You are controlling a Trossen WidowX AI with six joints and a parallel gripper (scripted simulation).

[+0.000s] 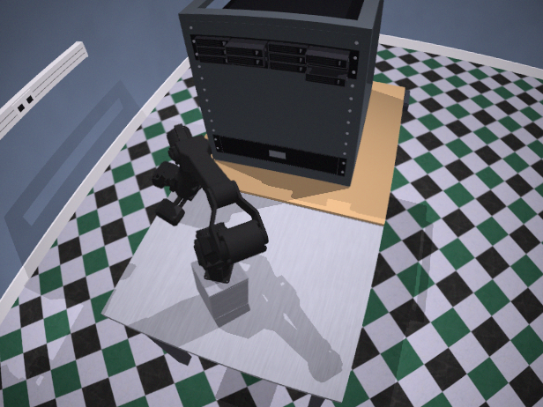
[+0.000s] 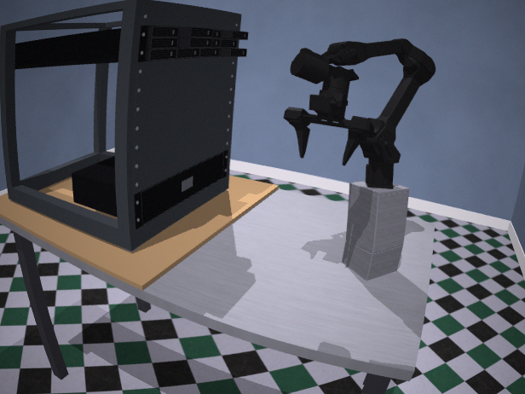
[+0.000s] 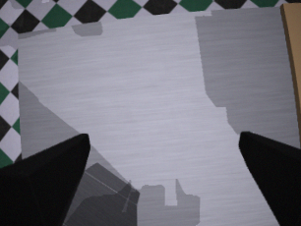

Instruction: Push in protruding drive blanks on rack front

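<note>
The dark rack stands upright on the wooden board. In its top unit, the second column's top blank and middle blank stick out. In the rightmost column, the top blank and bottom blank stick out; the middle one sits further back. The other visible blanks look flush. My gripper is open and empty, pointing down in front of the rack, away from the blanks.
The wooden board lies under the rack on the grey table. The arm's base stands on a grey block. A dark blank panel with a light label closes the rack's bottom front.
</note>
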